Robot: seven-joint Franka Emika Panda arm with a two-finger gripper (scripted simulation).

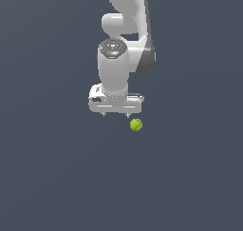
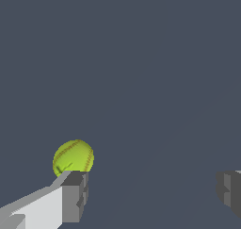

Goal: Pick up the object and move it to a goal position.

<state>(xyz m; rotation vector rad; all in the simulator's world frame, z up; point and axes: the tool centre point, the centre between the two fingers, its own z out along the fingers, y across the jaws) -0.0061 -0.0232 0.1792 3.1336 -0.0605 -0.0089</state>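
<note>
- The ball [image 1: 136, 125], yellow-green with a faint curved seam, lies on the plain dark tabletop [image 1: 47, 178], and everything else is placed from it.
- The white hand [image 1: 115, 115] hangs just above the ball and off toward the exterior view's left of it; the ball sits outside the gap between the fingers, just past the finger nearer to it.
- The hand stands wide open, holding nothing: in the wrist view its two grey fingertips [image 2: 75, 195] are far apart, with bare tabletop between them.
- In the wrist view the ball [image 2: 73, 158] shows right behind the tip of one finger, its lower edge hidden by that tip; whether the two touch is hard to tell from this angle.
- The ball is much narrower than the hand.
- The white arm [image 1: 124, 30] rises straight up from the hand and leaves the exterior view at its top edge.
- Around the ball the tabletop is open on every other side, out to the edges of both views.
</note>
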